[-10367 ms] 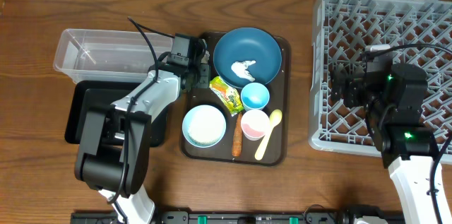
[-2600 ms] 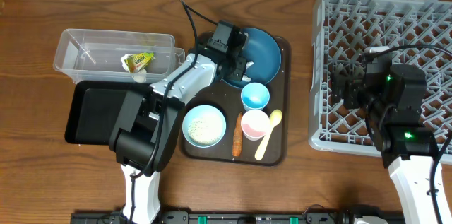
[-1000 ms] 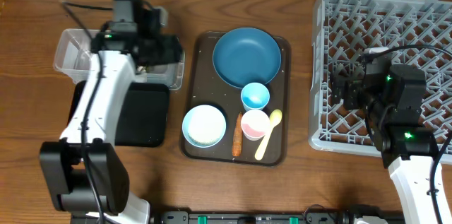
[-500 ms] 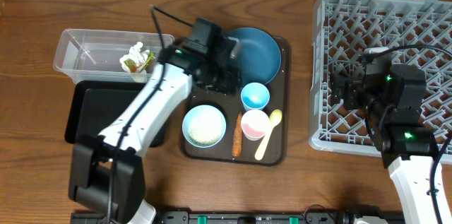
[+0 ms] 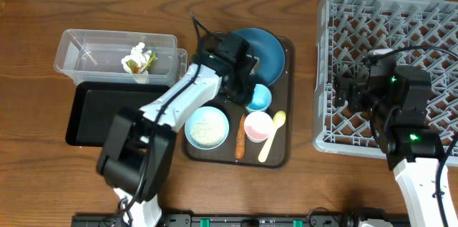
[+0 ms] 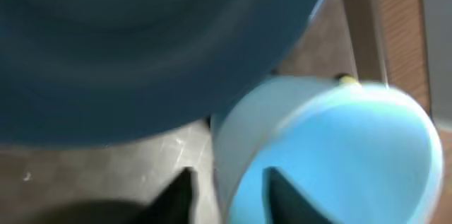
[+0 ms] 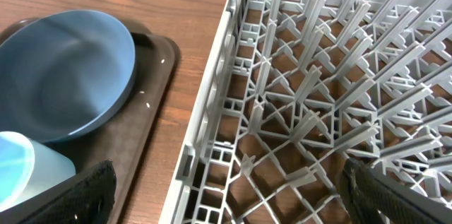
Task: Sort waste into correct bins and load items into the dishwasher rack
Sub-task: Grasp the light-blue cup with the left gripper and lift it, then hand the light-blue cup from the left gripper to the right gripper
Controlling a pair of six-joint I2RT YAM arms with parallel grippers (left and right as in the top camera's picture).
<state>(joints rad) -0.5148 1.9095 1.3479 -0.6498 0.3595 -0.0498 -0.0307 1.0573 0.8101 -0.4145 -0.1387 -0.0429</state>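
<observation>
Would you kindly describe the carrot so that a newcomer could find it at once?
Start at the dark brown serving tray mid-table. On it, the carrot lies between the white bowl and the pink cup. It alone is slim and orange.

We find the overhead view bright, evenly lit from above and sharp, with only soft, short shadows on the wooden table (image 5: 300,198). Our left wrist view is badly smeared and out of focus, the dark blue bowl (image 6: 141,40) and light-blue cup (image 6: 339,160) reduced to soft-edged patches. Our right wrist view is crisp, the grey dishwasher rack (image 7: 318,111) evenly lit, its far bars washed pale.
</observation>
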